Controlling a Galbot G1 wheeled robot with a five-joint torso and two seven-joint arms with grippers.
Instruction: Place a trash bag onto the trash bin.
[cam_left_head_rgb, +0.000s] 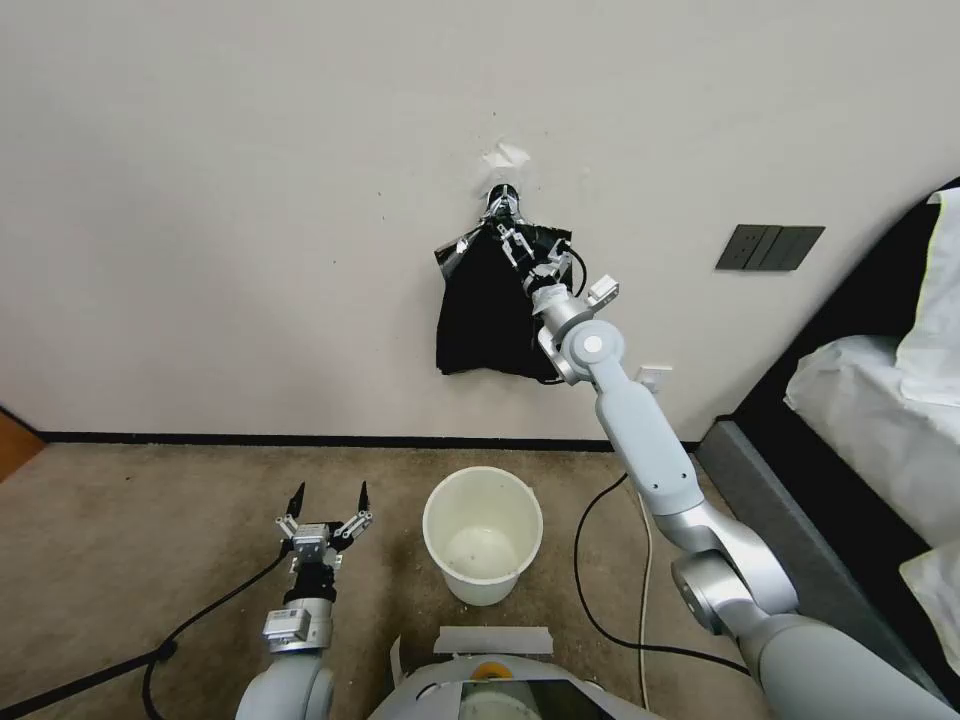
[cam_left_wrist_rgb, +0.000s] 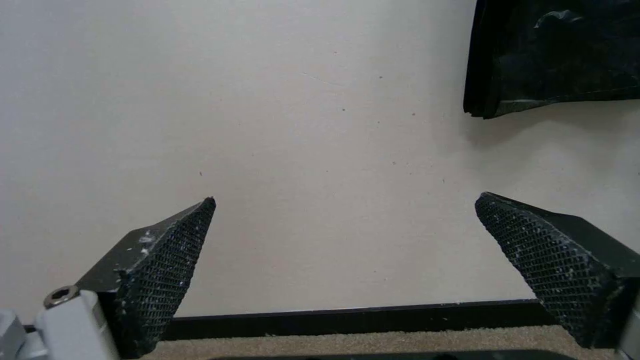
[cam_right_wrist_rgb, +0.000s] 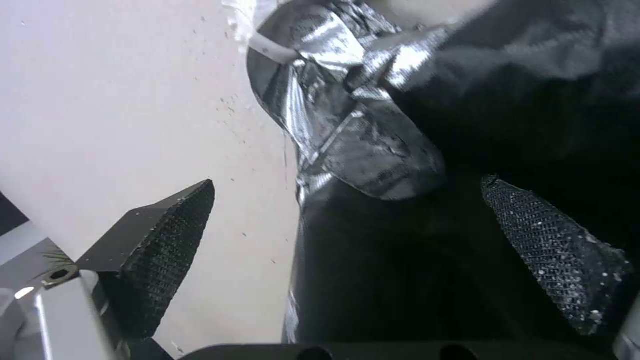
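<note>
1. Bags (cam_left_head_rgb: 485, 315) are hung on the wall, long axis vertical, above the bin (cam_left_head_rgb: 483, 532).
2. Right gripper (cam_left_head_rgb: 522, 262) is raised at the bundle's top, fingers apart, nothing clamped.
3. Left gripper (cam_left_head_rgb: 327, 505) is parked low beside the bin, fingers apart.

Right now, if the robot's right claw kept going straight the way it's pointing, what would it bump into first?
Most likely the bundle of black bags hanging on the wall: the open right gripper points at its silvery top, though depth is unclear.
</note>
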